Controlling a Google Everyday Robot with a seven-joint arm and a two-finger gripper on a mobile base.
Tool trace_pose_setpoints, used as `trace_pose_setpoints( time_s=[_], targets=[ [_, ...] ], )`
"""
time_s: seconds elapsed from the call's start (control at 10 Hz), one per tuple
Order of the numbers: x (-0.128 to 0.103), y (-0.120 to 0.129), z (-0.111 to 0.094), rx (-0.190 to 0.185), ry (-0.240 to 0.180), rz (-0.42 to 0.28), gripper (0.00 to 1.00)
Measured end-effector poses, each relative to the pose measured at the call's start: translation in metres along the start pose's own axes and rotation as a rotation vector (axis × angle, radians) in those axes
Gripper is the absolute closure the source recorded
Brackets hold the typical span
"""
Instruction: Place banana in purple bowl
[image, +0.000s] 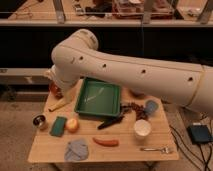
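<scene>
1. The small curved yellow banana (59, 105) lies flat on the pale wooden table (117, 151), at its left side and just left of the green rectangular plastic tray (80, 107). Nothing is holding it.
2. The gripper (56, 86) is at the low end of the big white arm (135, 75), at the far-left corner of the table. The arm's last link hides most of it. It hangs over or just beside a red-orange bowl (53, 91); which of the two cannot be told.
3. The coming move turns on one relation: the banana lies just to the near side of the gripper and well lower. A short move toward the near edge and a longer one down should bring the gripper over the fruit.
4. The banana's long axis runs on a slant, from near-left to far-right. I judge the jaws should close across that line, at the banana's middle.
5. The gripper is released and empty.
6. The arm enters from the right and crosses above the tray. It bends at a rounded elbow over the far-left of the table, and the end link drops steeply toward the surface.
7. The round dark purple bowl (151, 106) stands on the right side of the table, beyond the tray and well apart from the banana. After the pick, the carry will likely run rightward over the tray.
</scene>
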Motion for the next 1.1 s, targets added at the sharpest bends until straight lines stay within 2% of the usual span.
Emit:
trace_pose_setpoints(
  time_s=[0.3, 0.4, 0.5, 0.8, 1.1],
  targets=[
    [-0.001, -0.035, 0.054, -0.016, -0.058, -0.003, 0.20],
    [-0.004, -0.045, 0.081, -0.038, -0.073, -0.006, 0.20],
    [-0.007, -0.051, 0.102, -0.062, -0.077, -0.013, 0.20],
    [-0.015, -0.053, 0.167, -0.170, -0.081, -0.050, 0.20],
    [-0.016, -0.046, 0.203, -0.249, -0.082, -0.073, 0.20]
  ],
)
